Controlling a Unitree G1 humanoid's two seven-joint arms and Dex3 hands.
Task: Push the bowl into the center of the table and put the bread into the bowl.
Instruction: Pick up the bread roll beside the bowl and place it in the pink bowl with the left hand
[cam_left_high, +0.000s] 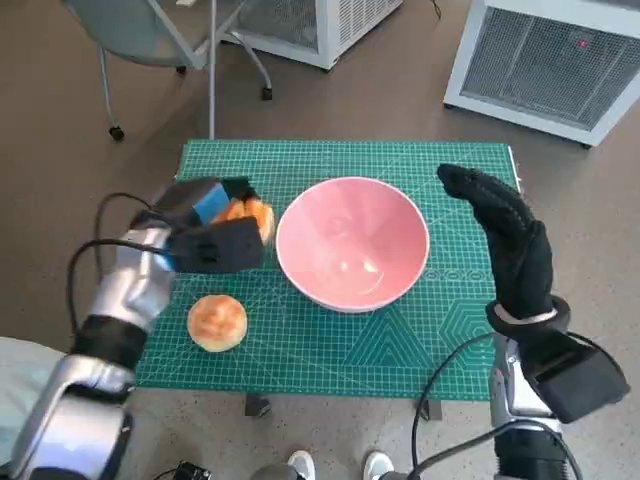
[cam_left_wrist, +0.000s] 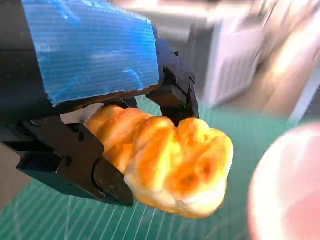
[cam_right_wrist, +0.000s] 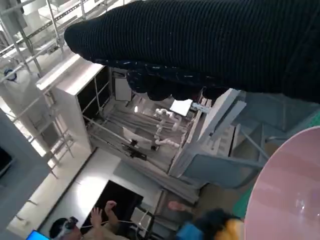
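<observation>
The pink bowl (cam_left_high: 352, 242) stands empty near the middle of the green mat (cam_left_high: 330, 345). My left hand (cam_left_high: 213, 228) grips a golden, lumpy bread (cam_left_high: 254, 214) just left of the bowl's rim and above the mat. In the left wrist view the bread (cam_left_wrist: 170, 160) is clamped between the black fingers (cam_left_wrist: 75, 160), with the bowl (cam_left_wrist: 290, 190) blurred beside it. A second, round bun (cam_left_high: 217, 321) lies on the mat near the front left. My gloved right hand (cam_left_high: 508, 240) holds nothing, its fingers stretched out beside the bowl's right side. The right wrist view shows the glove (cam_right_wrist: 200, 45) above the bowl's rim (cam_right_wrist: 290, 190).
A chair (cam_left_high: 150, 35) stands beyond the table's far left, and white slatted units (cam_left_high: 545, 60) stand at the back. Someone's shoes (cam_left_high: 335, 465) show at the table's near edge. Cables trail from both forearms.
</observation>
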